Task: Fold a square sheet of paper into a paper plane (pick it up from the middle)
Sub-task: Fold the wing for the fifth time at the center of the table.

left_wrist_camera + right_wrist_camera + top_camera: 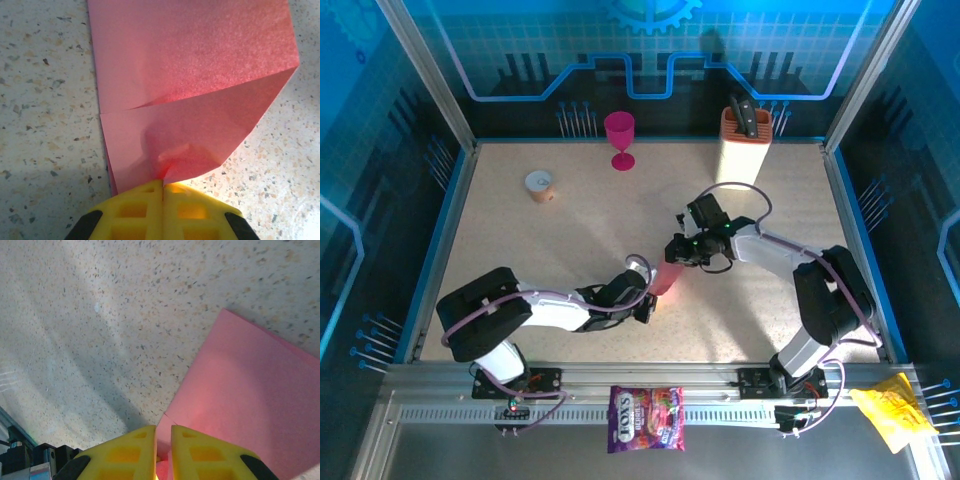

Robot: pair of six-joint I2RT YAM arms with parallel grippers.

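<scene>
At worktop (520, 240) centre, step: creasing salmon-pink sheet (667, 277).
Left gripper (162, 181): clenched on sheet.
Right gripper (163, 429): grip unclear.
Next: probably flatten fold.

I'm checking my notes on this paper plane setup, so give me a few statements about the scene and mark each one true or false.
1. The left gripper is shut on the salmon-pink paper. True.
2. The paper is one flat, unfolded sheet. False: a flap is folded over, with a slanted crease across it in the left wrist view.
3. The magenta goblet stands upright near the table's far edge. True.
4. The purple candy bag lies beside the goblet. False: it lies on the metal rail at the near edge, between the arm bases.
</scene>
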